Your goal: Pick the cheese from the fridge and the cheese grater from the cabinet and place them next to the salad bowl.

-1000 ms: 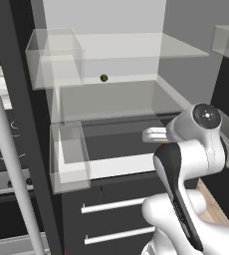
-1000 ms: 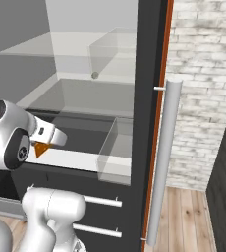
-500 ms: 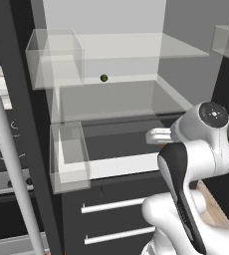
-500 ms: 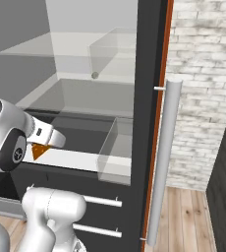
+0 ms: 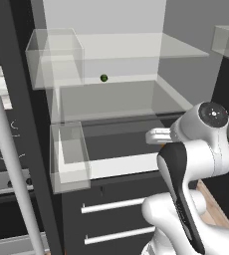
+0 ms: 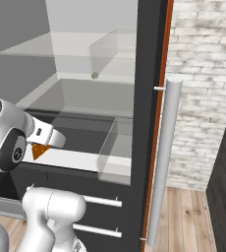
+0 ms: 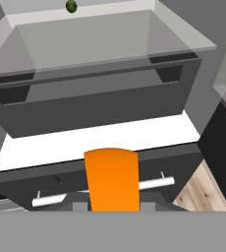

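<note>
I had my gripper closed on the cheese — the orange wedge stood up between the finger tips in the hand view, and in the right base view a corner of it showed under the hand, just in front of the white lip of the fridge. So the cheese was in my hold, outside the lower shelf and level with it, with the drawers below. A small dark green ball sat well back on the shelf above, apart from anything I was doing. I judged the fridge half of the job all but done at that point, with the carry to the salad bowl and the whole grater errand not yet begun. As for how the cheese would handle: I took it for a light, fairly firm little block, smooth-sided and tapered — and a wedge is the sort of shape that can squirt out of flat fingers if squeezed across its sloping faces. The grip looked to sit low on the block, with most of it standing proud above the tips. Were I choosing again, I would take it across two parallel faces near the thick end, and I would swing gently past the door on the way out.
</note>
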Controlling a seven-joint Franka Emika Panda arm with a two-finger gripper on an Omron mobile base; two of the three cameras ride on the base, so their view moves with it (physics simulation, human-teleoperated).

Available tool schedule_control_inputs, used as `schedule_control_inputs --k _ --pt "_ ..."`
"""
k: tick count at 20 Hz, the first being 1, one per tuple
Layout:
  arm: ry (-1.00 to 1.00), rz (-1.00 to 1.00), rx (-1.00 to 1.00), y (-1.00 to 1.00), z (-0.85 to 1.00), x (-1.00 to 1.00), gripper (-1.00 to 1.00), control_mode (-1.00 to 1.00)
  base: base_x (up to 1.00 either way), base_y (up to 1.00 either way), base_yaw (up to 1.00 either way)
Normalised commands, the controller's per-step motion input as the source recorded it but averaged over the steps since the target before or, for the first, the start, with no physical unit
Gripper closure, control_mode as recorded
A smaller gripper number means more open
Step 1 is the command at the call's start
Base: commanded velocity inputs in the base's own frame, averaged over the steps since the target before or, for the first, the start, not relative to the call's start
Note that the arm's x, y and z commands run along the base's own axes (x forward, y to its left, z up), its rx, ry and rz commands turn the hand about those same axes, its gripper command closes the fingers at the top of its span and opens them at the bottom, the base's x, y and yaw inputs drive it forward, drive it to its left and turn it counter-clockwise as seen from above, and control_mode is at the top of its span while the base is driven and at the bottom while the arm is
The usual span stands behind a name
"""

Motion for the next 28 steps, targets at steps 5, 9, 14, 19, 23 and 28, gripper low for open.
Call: schedule_control_inputs --k 5,9,14,19,23,28 --pt "0.00 0.00 0.00 0.00 0.00 0.00 1.00 1.00 -0.30 0.00 0.00" --pt "0.00 0.00 0.00 0.00 0.00 0.00 1.00 1.00 -0.48 0.00 0.00" --pt "0.00 0.00 0.00 0.00 0.00 0.00 1.00 1.00 -0.53 0.00 0.00" --pt "0.00 0.00 0.00 0.00 0.00 0.00 1.00 1.00 -0.58 0.03 0.00" --pt "0.00 0.00 0.00 0.00 0.00 0.00 1.00 1.00 -0.53 0.17 0.00" --pt "0.00 0.00 0.00 0.00 0.00 0.00 1.00 1.00 -0.54 0.22 0.00"
